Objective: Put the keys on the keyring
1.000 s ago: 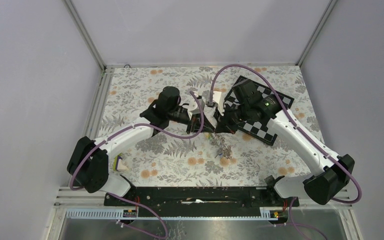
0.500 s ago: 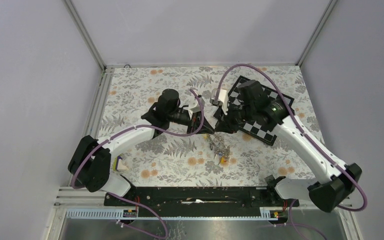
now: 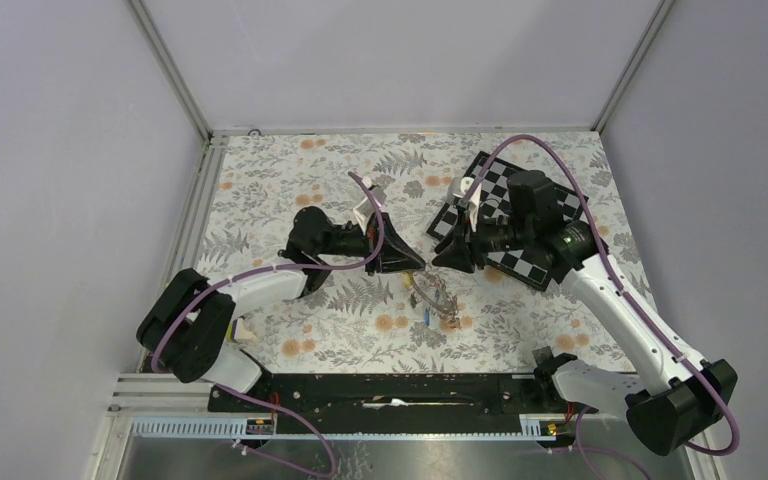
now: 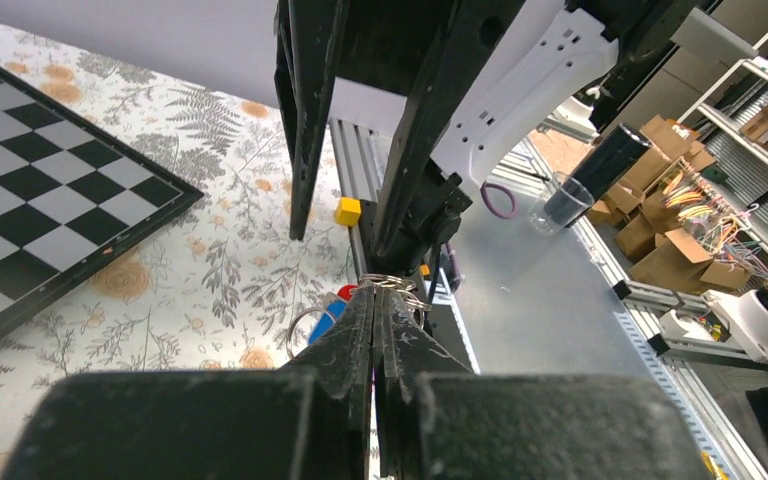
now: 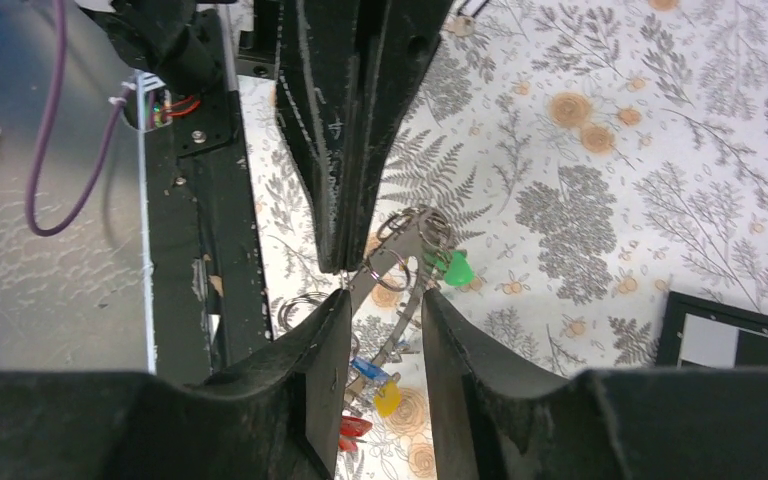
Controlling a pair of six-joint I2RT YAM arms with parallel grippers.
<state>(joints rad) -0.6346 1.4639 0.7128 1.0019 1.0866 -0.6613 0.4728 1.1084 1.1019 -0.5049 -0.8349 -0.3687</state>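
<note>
My left gripper (image 3: 418, 263) is shut on thin wire loops (image 4: 392, 284) at the top of the keyring (image 3: 432, 293), which hangs below it above the floral table. A blue key (image 4: 326, 318) and a red key (image 4: 346, 292) show just beside its tips. In the right wrist view the grey keyring (image 5: 407, 300) runs down edge-on, carrying a green key (image 5: 455, 268), a blue key (image 5: 368, 368), a yellow key (image 5: 388, 398) and a red key (image 5: 352, 428). My right gripper (image 5: 380, 305) faces the left one tip to tip, open, gripping nothing.
A black-and-white chequered board (image 3: 550, 205) lies at the back right under my right arm. A black rail (image 3: 390, 390) runs along the near edge. A wire ring (image 5: 300, 310) hangs from the keyring bunch above the table. A small yellow block (image 4: 348, 210) sits by the frame.
My right gripper has opened and risen a little. The left wrist has turned, still pinching the keyring, and the bunch now hangs from it alone.
</note>
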